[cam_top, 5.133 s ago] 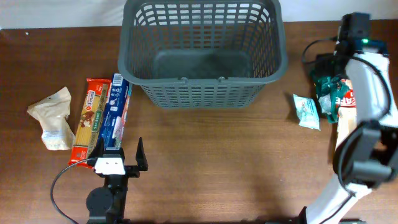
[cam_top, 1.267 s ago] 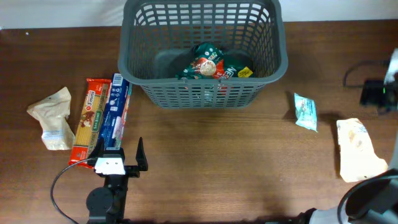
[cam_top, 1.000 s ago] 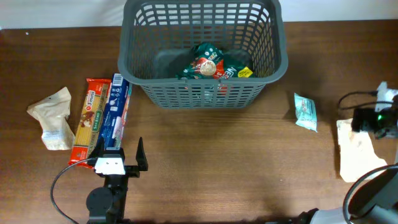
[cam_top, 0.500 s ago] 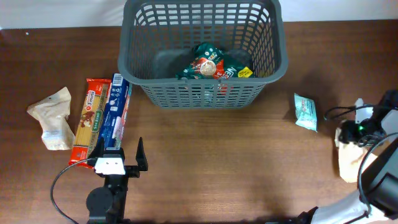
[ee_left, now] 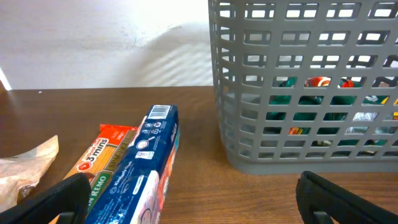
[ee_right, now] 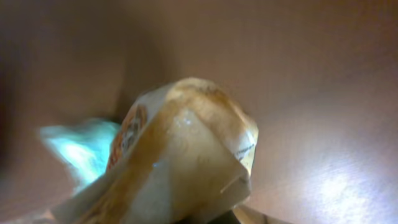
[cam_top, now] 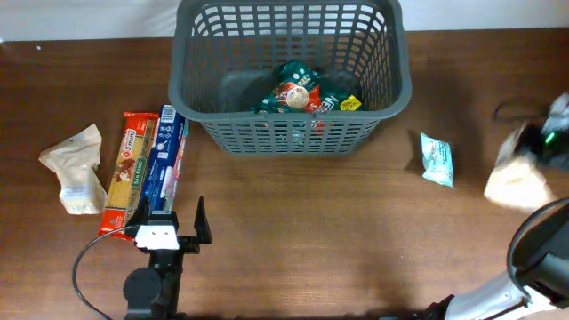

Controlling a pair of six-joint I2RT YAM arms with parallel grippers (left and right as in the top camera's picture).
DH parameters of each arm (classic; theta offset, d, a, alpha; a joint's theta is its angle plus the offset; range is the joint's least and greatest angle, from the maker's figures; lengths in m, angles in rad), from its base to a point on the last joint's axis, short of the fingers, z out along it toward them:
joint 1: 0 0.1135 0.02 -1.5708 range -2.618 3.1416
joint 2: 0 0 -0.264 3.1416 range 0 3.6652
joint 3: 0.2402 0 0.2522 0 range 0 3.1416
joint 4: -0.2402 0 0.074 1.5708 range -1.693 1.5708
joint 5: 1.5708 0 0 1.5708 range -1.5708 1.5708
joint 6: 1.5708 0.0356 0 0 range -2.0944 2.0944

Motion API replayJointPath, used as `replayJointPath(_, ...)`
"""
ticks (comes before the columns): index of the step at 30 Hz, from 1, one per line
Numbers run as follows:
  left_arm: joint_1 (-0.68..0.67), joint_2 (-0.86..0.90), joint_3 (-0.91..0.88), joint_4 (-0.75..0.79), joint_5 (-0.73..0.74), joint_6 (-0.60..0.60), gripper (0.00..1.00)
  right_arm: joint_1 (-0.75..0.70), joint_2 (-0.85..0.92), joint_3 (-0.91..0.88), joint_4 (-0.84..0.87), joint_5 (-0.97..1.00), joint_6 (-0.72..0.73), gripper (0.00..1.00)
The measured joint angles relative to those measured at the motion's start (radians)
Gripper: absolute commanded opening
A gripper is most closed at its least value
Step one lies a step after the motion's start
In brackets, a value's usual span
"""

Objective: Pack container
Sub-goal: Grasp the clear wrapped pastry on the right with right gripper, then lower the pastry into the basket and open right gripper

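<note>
Far left of the right fingers (cam_top: 537, 142) grasping a beige paper packet (cam_top: 517, 180) stood the dark grey plastic lattice basket (cam_top: 289, 133); left fingers (ee_left: 53, 199) gaped.

Brown table (cam_top: 311, 231): basket (cam_top: 289, 133) (far centre); beige bag (cam_top: 76, 169), orange pack (cam_top: 124, 173), blue box (cam_top: 165, 164) left; 1 teal packet (cam_top: 436, 160) right.

Grey basket (cam_top: 293, 133) holding green packet (cam_top: 302, 94), blurred right claw (cam_top: 540, 149) seemingly gripping pale bag (cam_top: 516, 183)

Got the left tool (cam_top: 171, 213) parked at the bottom left, pointing straight ahead, fingers (ee_left: 56, 200) spread wide. Over on the far right, seeing the right tool (cam_top: 538, 147), blurry, clamped on a pale packet (ee_right: 180, 155), with the right arm (cam_top: 547, 267) curving in from the bottom corner.
</note>
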Motion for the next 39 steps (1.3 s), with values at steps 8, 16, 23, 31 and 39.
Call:
replayJointPath(8,0.0,0.0,0.0,0.0,0.0,0.0,0.99,0.311,-0.031,0.74,-0.132,-0.145,-0.008,0.04)
replayJointPath(16,0.0,0.0,0.0,0.0,0.0,0.0,0.99,0.843,-0.06,0.876,-0.082,-0.18,-0.221,0.04)
replayJointPath(23,0.0,0.0,0.0,0.0,0.0,0.0,0.99,0.993,0.145,0.876,-0.045,-0.14,-0.321,0.04)
replayJointPath(31,0.0,0.0,0.0,0.0,0.0,0.0,0.99,1.045,0.437,0.858,-0.007,-0.107,-0.33,0.04)
replayJointPath(39,0.0,0.0,0.0,0.0,0.0,0.0,0.99,1.099,0.548,0.857,0.012,-0.072,-0.285,0.52)
